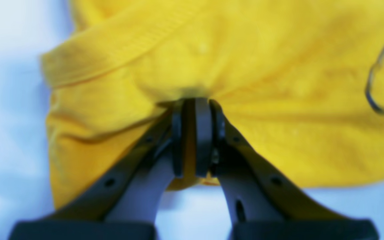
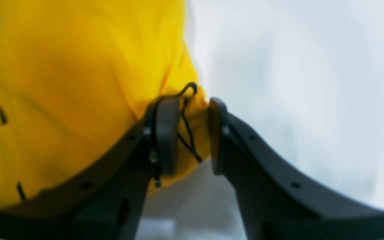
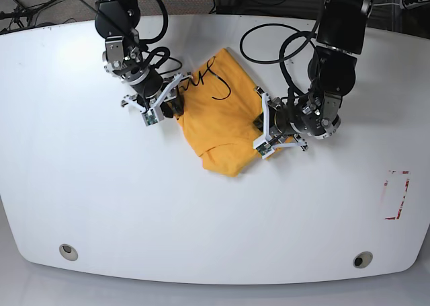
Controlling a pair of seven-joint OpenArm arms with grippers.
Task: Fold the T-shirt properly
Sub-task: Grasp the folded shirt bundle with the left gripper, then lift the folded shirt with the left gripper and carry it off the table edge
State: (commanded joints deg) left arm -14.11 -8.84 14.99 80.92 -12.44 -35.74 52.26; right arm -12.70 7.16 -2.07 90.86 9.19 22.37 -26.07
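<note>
1. Yellow-orange cotton: the T-shirt (image 3: 218, 114) lies part-folded and bunched at upper centre of the white table (image 3: 80, 185).
2. Your left gripper (image 1: 194, 106) has its fingers (image 1: 202, 136) clamped on an edge fold of the T-shirt.
3. Your right gripper (image 2: 193, 110) has fingers slightly apart with a tuck of cloth between; a firm grip isn't certain.
4. Step looks like mid-fold; next, carry both held edges together evenly.
5. No containers in view.

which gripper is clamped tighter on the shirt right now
The left gripper, on the base view's right: its jaws are pressed nearly together on the T-shirt. The right gripper also pinches fabric, but its jaws stand visibly further apart.
</note>
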